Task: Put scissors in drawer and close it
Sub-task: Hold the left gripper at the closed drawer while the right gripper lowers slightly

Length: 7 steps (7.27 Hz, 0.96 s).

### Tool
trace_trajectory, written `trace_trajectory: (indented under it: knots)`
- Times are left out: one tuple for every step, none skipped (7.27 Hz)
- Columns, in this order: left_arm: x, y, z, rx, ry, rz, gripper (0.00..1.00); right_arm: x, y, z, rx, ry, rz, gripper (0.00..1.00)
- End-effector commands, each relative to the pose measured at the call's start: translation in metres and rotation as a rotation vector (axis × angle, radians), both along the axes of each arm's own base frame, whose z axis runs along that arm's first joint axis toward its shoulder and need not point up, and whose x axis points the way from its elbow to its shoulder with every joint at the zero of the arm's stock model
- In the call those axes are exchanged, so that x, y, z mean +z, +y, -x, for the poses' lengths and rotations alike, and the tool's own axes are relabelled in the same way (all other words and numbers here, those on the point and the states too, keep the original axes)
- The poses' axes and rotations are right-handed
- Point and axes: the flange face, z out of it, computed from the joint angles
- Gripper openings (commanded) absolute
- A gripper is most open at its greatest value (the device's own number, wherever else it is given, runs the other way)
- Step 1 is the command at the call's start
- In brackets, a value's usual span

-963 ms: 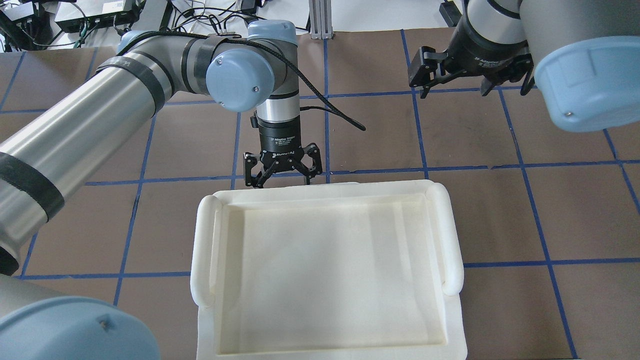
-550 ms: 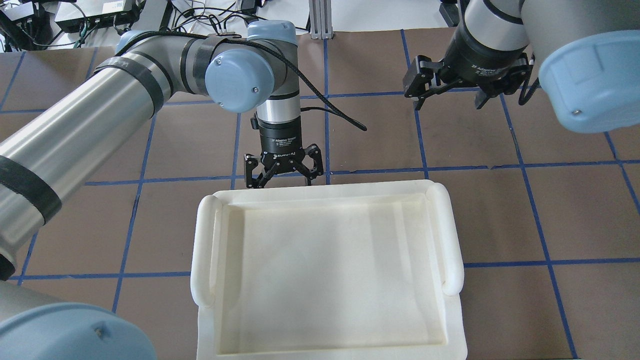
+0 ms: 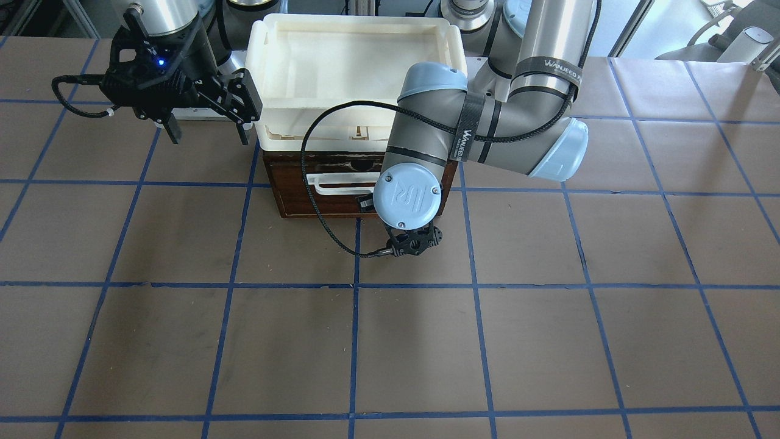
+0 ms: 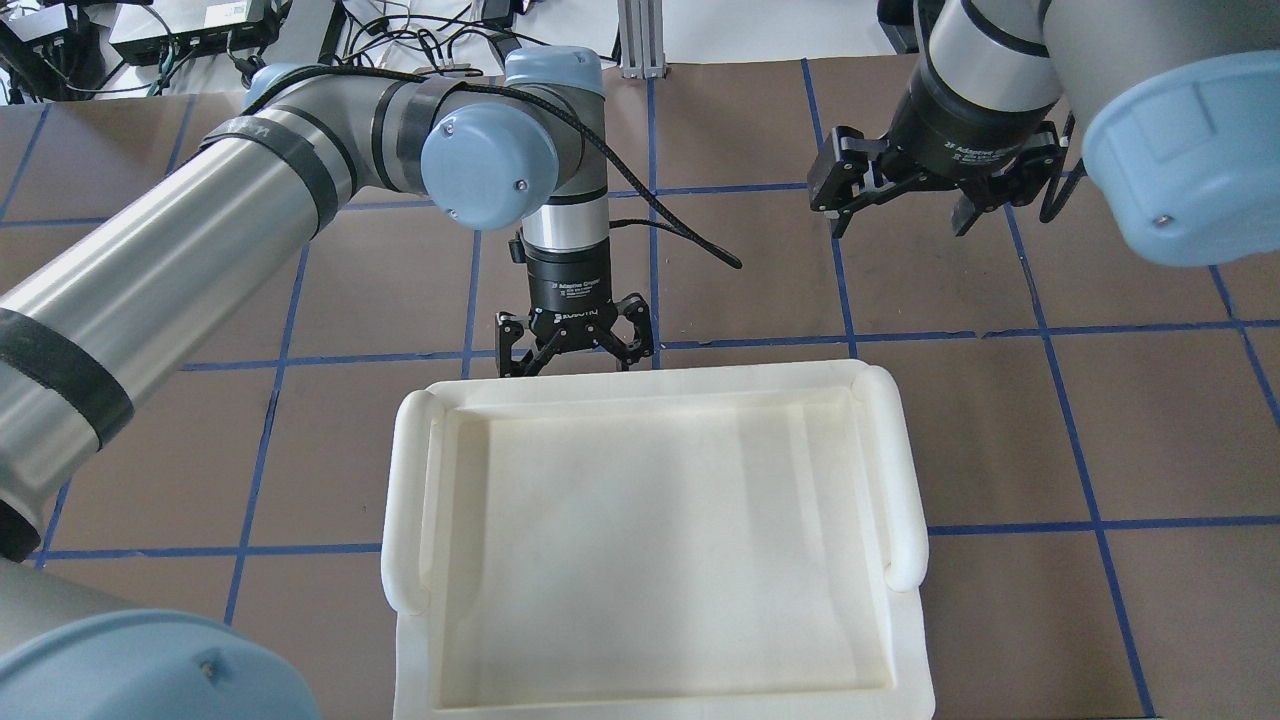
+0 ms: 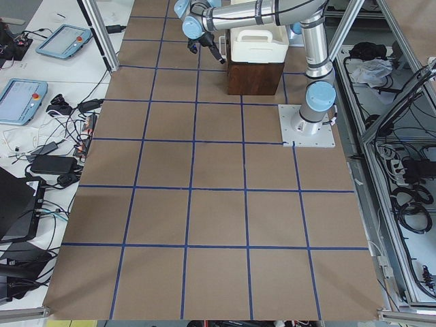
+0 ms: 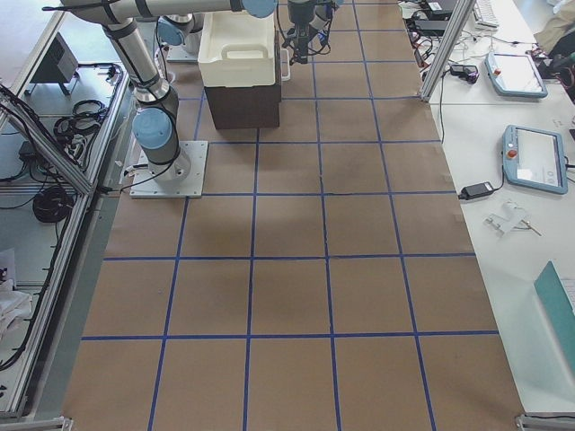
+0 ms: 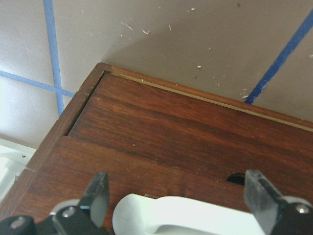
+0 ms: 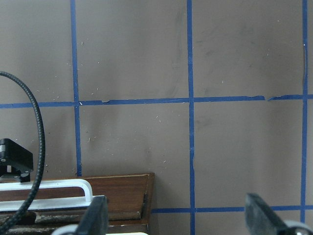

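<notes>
Brown table point(image 3: 548, 341) — blue tape grid point(image 3: 548, 285) — white benches point(image 5: 41, 71) alongside.

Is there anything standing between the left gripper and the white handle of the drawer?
Nothing visible does. In the left wrist view the open left gripper sits directly at the white handle, with only the dark wooden drawer front behind it. The scissors show in no view.

A shallow, wide dark-brown wooden drawer point(image 7: 171, 127) is seen pushed in. Its front is set level within the wooden frame point(image 7: 58, 147), and only a thin seam is shown along the edges. A white bar handle point(image 7: 186, 215) is fixed horizontally across the front, whose top edge is chipped.
</notes>
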Motion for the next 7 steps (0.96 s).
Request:
trace_trajectory:
  knots:
    - [0.002,0.002,0.003,-0.008,-0.002,0.004,1.0,0.0,0.0,0.0,0.0,-0.002,0.001,1.0]
    - [0.006,0.005,0.005,-0.009,0.002,0.009,1.0,0.001,0.0,0.0,0.0,-0.004,0.007,1.0]
    - [0.003,0.005,0.006,-0.014,0.0,0.005,1.0,0.001,0.0,0.0,0.0,0.0,0.002,1.0]
    - [0.005,0.006,0.006,-0.014,0.0,0.003,1.0,0.001,0.0,0.0,0.0,-0.003,0.001,1.0]
    - [0.001,0.005,0.006,-0.015,-0.004,-0.004,1.0,0.0,-0.001,-0.001,0.002,-0.004,-0.001,1.0]
    - [0.008,0.005,0.005,-0.015,0.002,0.011,1.0,-0.001,-0.001,0.0,0.002,-0.003,-0.004,1.0]
    - [0.026,-0.005,0.0,-0.017,0.015,0.054,1.0,-0.001,-0.001,-0.001,0.002,-0.007,-0.004,1.0]
